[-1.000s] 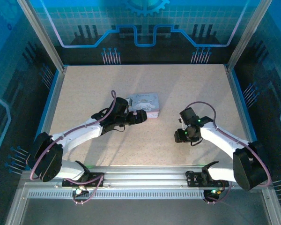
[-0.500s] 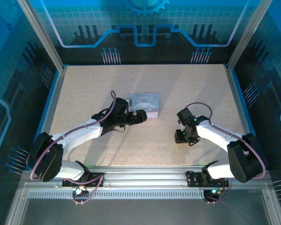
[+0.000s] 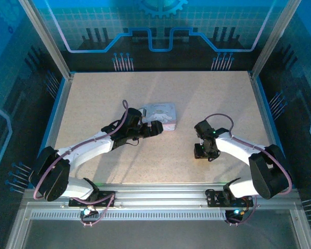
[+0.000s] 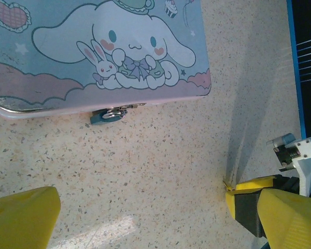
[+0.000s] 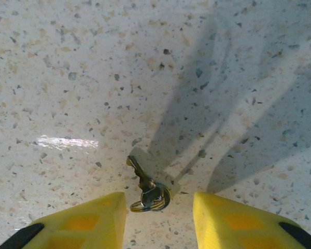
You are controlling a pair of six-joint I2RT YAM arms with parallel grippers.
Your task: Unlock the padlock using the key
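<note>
Table [image 3: 212, 98]: box [image 3: 159, 115] near centre. Padlock [image 4: 108, 115] at the box's near edge, hanging from the clasp, ahead of the left gripper [image 4: 145, 218]. Key [image 5: 146, 188] flat on the table, right of the box, between the fingers of the right gripper [image 5: 159, 215].

— What is the desk [image 3: 93, 98] like?

— Flat and pale, beige with dark speckles. It has blue strips along its sides, and soft shadows fall across it.

— And what lies on it?

— A light blue box [image 4: 93, 57] lies flat near the middle, with a cartoon dog and rabbit on its lid. A small blue padlock [image 4: 106, 116] sits at the box's pink-trimmed edge, hanging from the clasp. Well apart, to the right, a dark key [image 5: 139, 176] on a small ring [image 5: 155, 197] lies flat.
</note>
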